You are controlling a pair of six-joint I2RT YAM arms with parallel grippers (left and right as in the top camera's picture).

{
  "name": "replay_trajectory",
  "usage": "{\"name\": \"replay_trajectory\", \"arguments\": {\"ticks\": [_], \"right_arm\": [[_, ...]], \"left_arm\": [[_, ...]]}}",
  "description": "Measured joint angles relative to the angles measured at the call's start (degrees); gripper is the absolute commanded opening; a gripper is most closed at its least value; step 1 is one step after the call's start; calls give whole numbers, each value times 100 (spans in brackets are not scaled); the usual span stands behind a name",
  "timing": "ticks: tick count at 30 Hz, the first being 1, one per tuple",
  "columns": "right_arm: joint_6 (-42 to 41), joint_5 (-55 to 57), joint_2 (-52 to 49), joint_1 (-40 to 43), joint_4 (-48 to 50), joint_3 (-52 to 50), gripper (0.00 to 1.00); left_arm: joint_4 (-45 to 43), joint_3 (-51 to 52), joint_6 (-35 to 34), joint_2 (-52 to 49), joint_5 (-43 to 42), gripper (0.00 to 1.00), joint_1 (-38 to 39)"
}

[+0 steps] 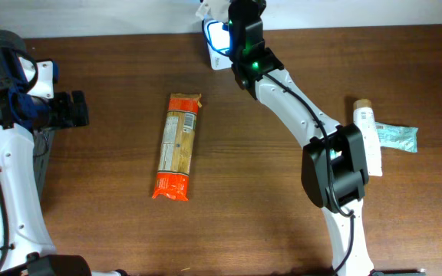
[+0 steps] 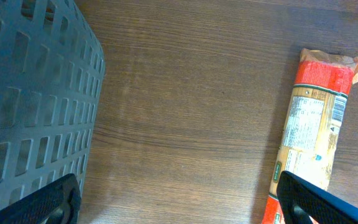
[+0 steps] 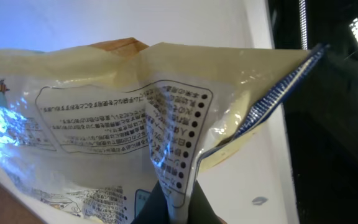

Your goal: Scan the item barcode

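My right gripper (image 1: pixel 235 32) is at the far edge of the table, shut on a crinkled cream packet (image 1: pixel 216 36) printed with black text. Blue light falls across that packet. In the right wrist view the packet (image 3: pixel 123 106) fills the frame and my right gripper (image 3: pixel 180 196) pinches its folded edge between dark fingers (image 3: pixel 157 208). No barcode shows plainly on it. My left gripper (image 1: pixel 77 109) hangs open at the left side of the table with nothing between its fingers (image 2: pixel 58 199).
An orange and yellow pasta packet (image 1: pixel 178 146) lies mid-table, also in the left wrist view as the pasta packet (image 2: pixel 312 130). A white tube (image 1: pixel 367 138) and a teal sachet (image 1: pixel 397 136) lie at the right. A grey slotted basket (image 2: pixel 30 93) stands at the left.
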State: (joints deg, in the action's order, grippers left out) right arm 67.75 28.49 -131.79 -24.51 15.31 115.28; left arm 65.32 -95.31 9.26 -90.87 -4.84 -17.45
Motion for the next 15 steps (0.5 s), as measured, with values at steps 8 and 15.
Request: {"name": "replay_trajectory", "arguments": {"ticks": [8,15], "right_arm": [[647,-57,-496,55,448,-2,4],[748,-59,-522,63,452,-2,4]], "left_arm": [[2,0,0,0,-2,99,0],[2,0,0,0,-2,99,0]]}}
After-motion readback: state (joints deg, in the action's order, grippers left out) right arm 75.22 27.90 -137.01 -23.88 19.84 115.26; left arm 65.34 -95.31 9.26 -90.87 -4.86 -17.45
